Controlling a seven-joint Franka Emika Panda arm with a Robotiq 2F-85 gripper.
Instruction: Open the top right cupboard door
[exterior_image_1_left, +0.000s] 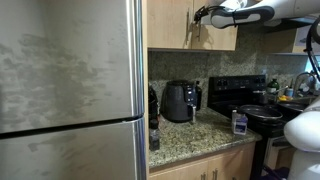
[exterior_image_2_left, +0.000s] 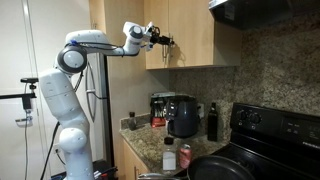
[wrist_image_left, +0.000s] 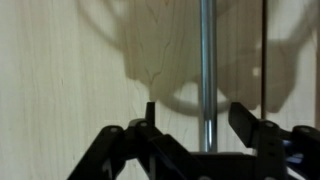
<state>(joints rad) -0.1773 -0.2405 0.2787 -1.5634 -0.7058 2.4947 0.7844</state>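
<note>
High over the black air fryer (exterior_image_2_left: 183, 115) on the bench (exterior_image_2_left: 140, 140): tall cupboard door (exterior_image_2_left: 200, 35), flat and flush with its neighbour, long side straight up and down, face out to the room. Same with its silver handle (wrist_image_left: 207, 60), dead vertical. Up there too, above the fryer, the hand (wrist_image_left: 197, 118), spread wide, fingers (wrist_image_left: 248, 122) either side of that bar, gripping nothing yet.

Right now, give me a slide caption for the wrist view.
Open gripper faces the light-wood cupboard door, its silver bar handle framed between the jaws.
</note>
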